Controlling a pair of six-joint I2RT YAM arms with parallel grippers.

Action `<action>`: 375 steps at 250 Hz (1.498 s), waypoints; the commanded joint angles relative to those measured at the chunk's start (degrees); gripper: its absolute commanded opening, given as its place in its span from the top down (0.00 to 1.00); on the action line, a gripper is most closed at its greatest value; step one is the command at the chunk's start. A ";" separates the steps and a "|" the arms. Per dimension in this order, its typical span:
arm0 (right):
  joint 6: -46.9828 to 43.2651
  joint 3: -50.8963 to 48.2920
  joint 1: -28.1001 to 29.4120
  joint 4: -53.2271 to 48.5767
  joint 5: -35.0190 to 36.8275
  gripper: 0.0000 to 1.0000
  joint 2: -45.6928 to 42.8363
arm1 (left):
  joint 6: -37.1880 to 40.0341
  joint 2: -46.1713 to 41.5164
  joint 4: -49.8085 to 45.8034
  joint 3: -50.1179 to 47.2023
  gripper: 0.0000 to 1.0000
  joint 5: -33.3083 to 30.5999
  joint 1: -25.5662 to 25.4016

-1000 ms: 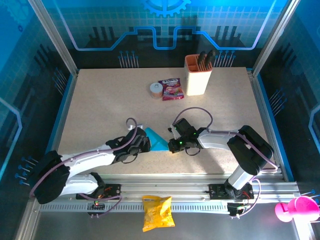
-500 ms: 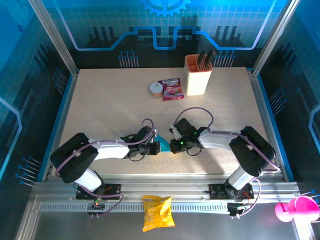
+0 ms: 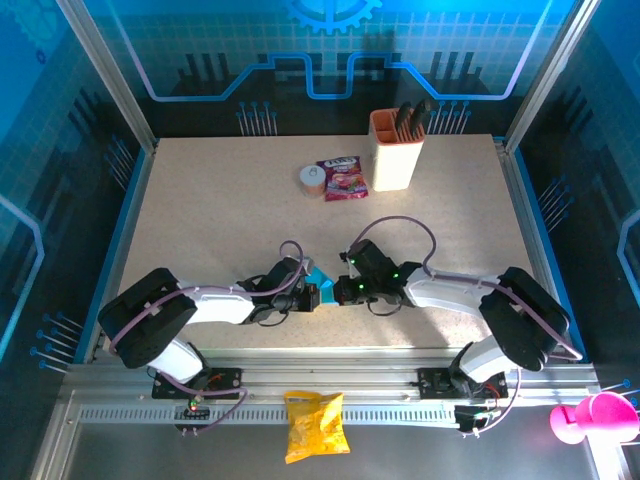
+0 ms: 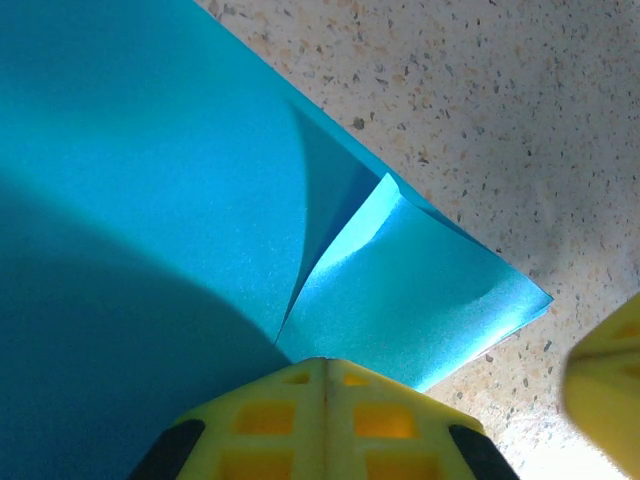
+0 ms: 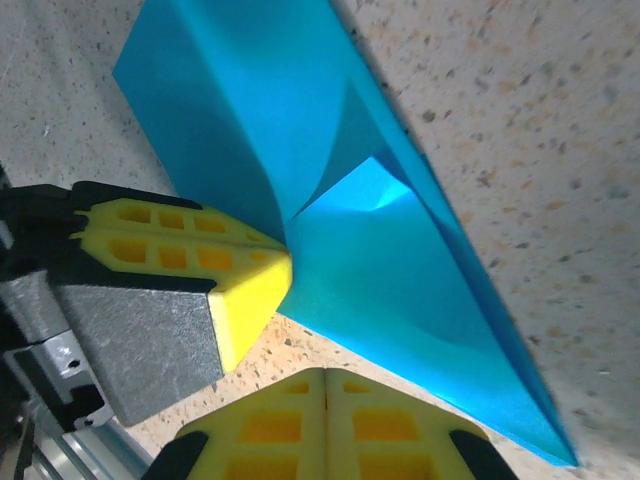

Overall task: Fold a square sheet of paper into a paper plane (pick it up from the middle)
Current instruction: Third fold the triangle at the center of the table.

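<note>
The folded sheet of thin bright cyan-blue paper is found on the speckled beige table, a bit toward the near edge and roughly midway between the side edges; it's tucked between the two arms, so not much of it gets seen from above. The left fingers are pressed together, with the tip set right at the end of a crease; a flap is seen lifted slightly off the layer below. The right fingers are pressed together too, and the sheet is met from the right side; whether any paper is actually pinched by either can't be told. Over by the far edge, a red-purple snack packet, a small round roll and an orange-and-white holder with dark handles are seen well apart from all this; a yellow crisp bag is parked on the metal rail in front of the table.
</note>
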 commanded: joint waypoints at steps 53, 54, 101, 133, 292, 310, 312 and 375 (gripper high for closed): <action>7.38 0.44 2.56 8.32 2.51 1.00 7.36 | -0.66 0.52 -4.34 -2.01 1.00 -1.18 -0.32; 7.39 0.44 2.62 8.36 2.50 1.00 7.46 | -0.69 0.50 -4.34 -2.07 1.00 -1.18 -0.37; 8.06 -0.58 3.38 10.10 2.48 1.00 10.29 | -0.86 1.33 -4.25 -2.28 1.00 -1.23 -0.31; 9.28 -3.50 3.02 11.49 3.14 1.00 10.40 | -1.50 1.62 -3.56 -3.00 1.00 -1.45 -0.28; 8.53 -15.33 -5.24 11.61 2.61 1.00 -0.45 | -3.27 2.39 -3.91 -5.24 1.00 -2.77 -0.31; 8.40 -16.56 -6.73 11.10 2.35 1.00 -1.93 | -3.43 2.56 -3.73 -5.24 1.00 -2.64 -0.29; 8.37 -16.64 -6.91 11.04 2.33 1.00 -2.10 | -3.44 2.56 -3.73 -5.17 1.00 -2.67 -0.28; 7.59 -17.41 -13.35 4.83 1.04 1.00 -7.81 | -3.89 1.75 -4.25 -5.20 1.00 -2.73 -0.33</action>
